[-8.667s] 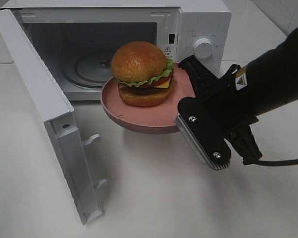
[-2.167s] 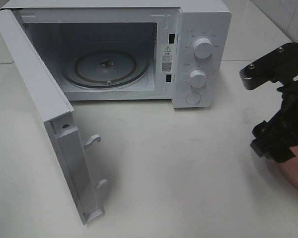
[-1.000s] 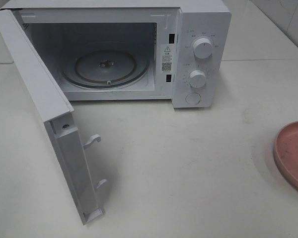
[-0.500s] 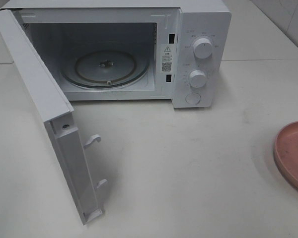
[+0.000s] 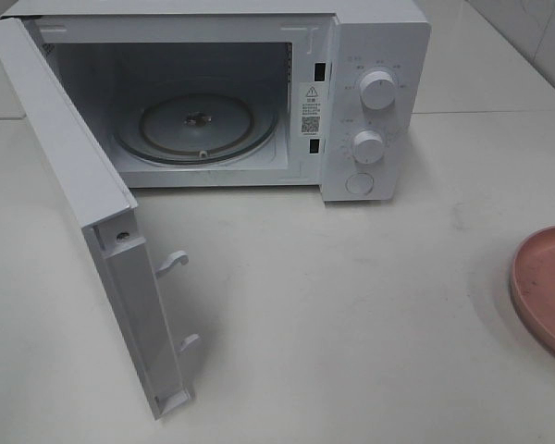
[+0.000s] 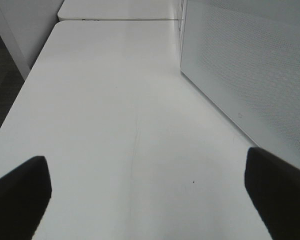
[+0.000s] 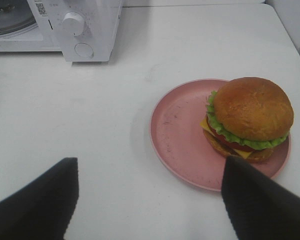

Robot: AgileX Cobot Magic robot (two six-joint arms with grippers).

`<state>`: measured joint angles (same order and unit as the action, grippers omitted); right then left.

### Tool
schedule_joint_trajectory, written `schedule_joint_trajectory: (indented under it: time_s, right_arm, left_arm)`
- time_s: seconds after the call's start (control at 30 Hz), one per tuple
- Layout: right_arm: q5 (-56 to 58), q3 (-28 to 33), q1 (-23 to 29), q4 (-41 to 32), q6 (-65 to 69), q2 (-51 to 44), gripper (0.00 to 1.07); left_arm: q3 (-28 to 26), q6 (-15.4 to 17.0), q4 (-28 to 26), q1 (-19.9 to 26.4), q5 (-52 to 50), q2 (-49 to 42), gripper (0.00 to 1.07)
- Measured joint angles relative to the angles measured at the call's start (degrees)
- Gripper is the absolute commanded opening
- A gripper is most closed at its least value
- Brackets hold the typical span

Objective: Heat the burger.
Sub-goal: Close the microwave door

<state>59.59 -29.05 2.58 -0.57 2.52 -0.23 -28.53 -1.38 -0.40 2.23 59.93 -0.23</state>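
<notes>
The burger (image 7: 249, 116), with a golden-brown bun, green lettuce, cheese and tomato, sits on the right side of a round pink plate (image 7: 180, 135) on the white table. In the exterior view only the plate's left edge (image 5: 544, 289) shows at the right border and the burger is out of frame. My right gripper (image 7: 150, 200) hovers open above the table just short of the plate, holding nothing. My left gripper (image 6: 150, 192) is open over bare table beside the microwave's perforated side (image 6: 250, 75). Neither arm appears in the exterior view.
The white microwave (image 5: 375, 55) stands at the back with its door (image 5: 83, 203) swung wide open toward the front left. Its glass turntable (image 5: 196, 122) lies bare inside. Two knobs (image 5: 377, 90) and a button sit on its right panel.
Over the last second nothing visibly moves. Earlier, the right arm carried the plate with the burger from the microwave's mouth to the right side of the table and let go.
</notes>
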Motion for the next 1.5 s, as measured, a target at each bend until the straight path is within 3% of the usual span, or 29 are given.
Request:
schedule_joint_trajectory:
  time_s: [1.5]
  right_arm:
    - [0.00,0.00,0.00,0.00,0.00,0.00,0.76]
  left_arm:
    - [-1.32,0.00,-1.15,0.00,-0.86,0.46,1.02]
